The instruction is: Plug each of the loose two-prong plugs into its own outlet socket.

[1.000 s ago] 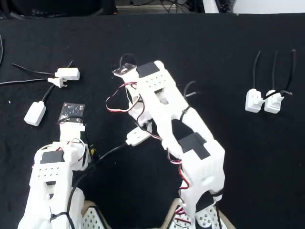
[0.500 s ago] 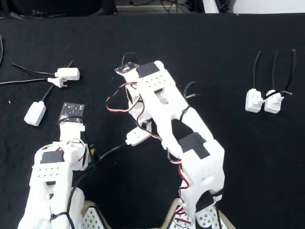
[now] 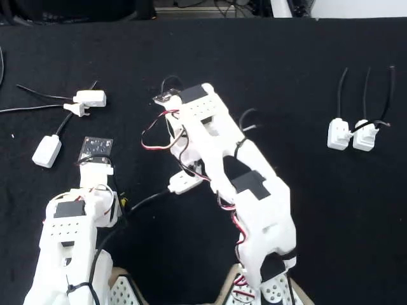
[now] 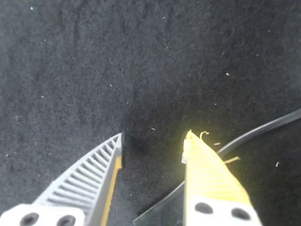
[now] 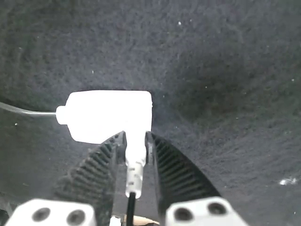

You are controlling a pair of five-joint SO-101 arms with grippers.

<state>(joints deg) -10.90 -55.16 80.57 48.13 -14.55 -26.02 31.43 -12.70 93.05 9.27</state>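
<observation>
My right gripper [image 5: 135, 139] is shut on a small white plug [image 5: 135, 157] whose black cable [image 5: 132, 200] runs back between the fingers. The plug's front end butts against a white outlet block [image 5: 110, 115], and no prongs show. In the high view this white piece [image 3: 184, 183] lies at the table's middle under the right arm. My left gripper [image 4: 154, 136] is open above bare cloth, with a black cable [image 4: 256, 133] beside its yellow finger. One loose white plug [image 3: 89, 97] [image 3: 76, 109] and two white outlet blocks [image 3: 46, 151] lie at the far left.
Two white outlets [image 3: 337, 133] [image 3: 364, 135] with black cables sit at the right of the black cloth [image 3: 286, 76]. Thin wires [image 3: 32, 92] trail off toward the left edge. A black cable [image 3: 143, 203] runs from the middle piece toward the left arm.
The right arm has shifted slightly to the left and leaned lower over the white piece, which has hardly moved. The left arm is still.
</observation>
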